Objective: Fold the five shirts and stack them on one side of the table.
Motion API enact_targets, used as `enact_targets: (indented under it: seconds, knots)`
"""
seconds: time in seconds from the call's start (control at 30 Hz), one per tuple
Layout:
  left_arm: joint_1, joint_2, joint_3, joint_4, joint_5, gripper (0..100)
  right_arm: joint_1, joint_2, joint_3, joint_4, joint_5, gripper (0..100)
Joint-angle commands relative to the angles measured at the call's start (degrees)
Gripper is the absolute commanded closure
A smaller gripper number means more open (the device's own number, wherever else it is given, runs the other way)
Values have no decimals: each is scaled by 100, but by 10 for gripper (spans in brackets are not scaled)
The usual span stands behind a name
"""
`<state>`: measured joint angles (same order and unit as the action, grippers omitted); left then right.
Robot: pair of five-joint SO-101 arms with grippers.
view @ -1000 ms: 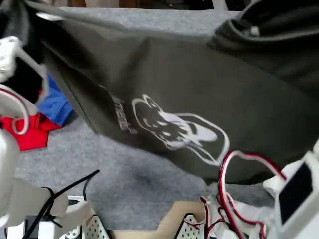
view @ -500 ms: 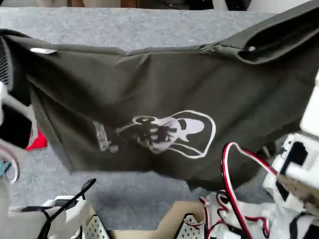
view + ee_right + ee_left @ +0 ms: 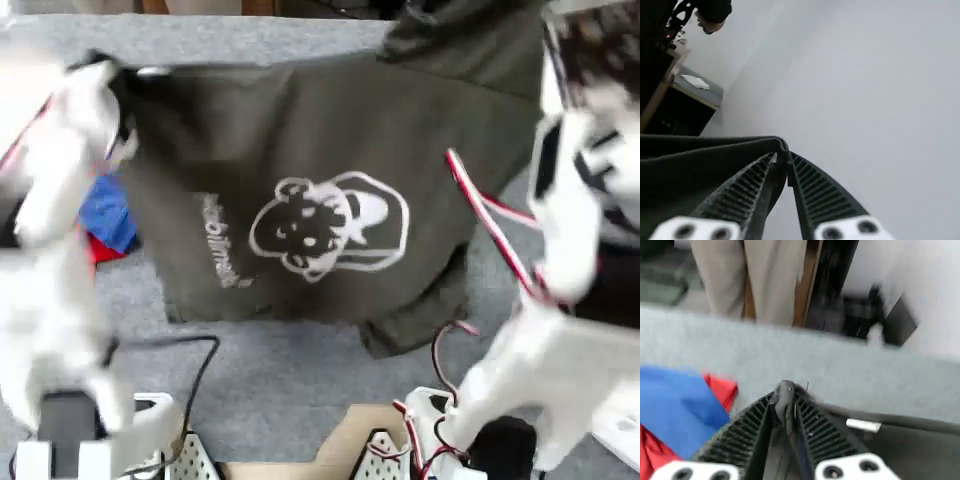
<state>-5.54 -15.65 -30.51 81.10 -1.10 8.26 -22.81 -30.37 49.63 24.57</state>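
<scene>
The left gripper (image 3: 785,391) is clamped on a bunched edge of the olive-green T-shirt (image 3: 320,140), with the dark cloth pinched between its ribbed black fingers (image 3: 747,425). The right gripper (image 3: 784,154) is closed in the same way on another edge of this shirt, and a fold of fabric runs off from between its tips. In the high view the shirt hangs spread between the two grippers, from the upper left of the frame to the upper right. Its white cartoon print (image 3: 328,222) faces the camera near the centre, and its lower hem hangs over the grey table covering (image 3: 300,380). A small white label (image 3: 863,425) sits on the shirt's edge just beside the left gripper. At the left of the high view a blue shirt (image 3: 108,210) and a red shirt (image 3: 721,389) lie touching on the table.
</scene>
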Motion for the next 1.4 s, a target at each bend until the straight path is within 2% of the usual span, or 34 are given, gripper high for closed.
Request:
enact_targets:
  seconds: [0.0, 0.1, 0.2, 0.27, 0.4, 0.6, 0.7, 0.93, 1.07, 1.2, 1.37]
  knots:
    - [-158, 295, 2022, -2444, -9, 981, -286, -22, 1455, -1240, 0, 993]
    - [-220, 752, 3086, -4316, -18, 981, -470, 198, 2571, -2470, 18, 993]
    - [-273, 1349, 3288, -5407, -9, 981, -585, 769, 3116, -3622, 26, 993]
    - [-281, 1754, 2998, -5688, -9, 981, -593, 1332, 3125, -4325, 26, 992]
    - [-281, 2668, 1846, -5758, -9, 981, -593, 2677, 2703, -5433, 26, 992]
    - [-387, 4312, -273, -5732, -9, 981, -593, 4585, 963, -5538, -9, 992]
    - [-475, 4945, -1073, -5380, -9, 981, -593, 5200, 92, -5073, -9, 993]
    - [-413, 5736, -2655, -3657, -44, 981, -796, 5534, -1314, -2708, 229, 991]
    - [-413, 5895, -3103, -2637, -88, 981, -919, 5429, -1771, -1380, 545, 992]
    - [-387, 5947, -3349, -1275, -554, 981, -857, 5253, -2053, -299, 536, 993]
    - [-396, 5938, -3543, -580, -325, 981, -936, 4769, -2220, 1415, 580, 993]
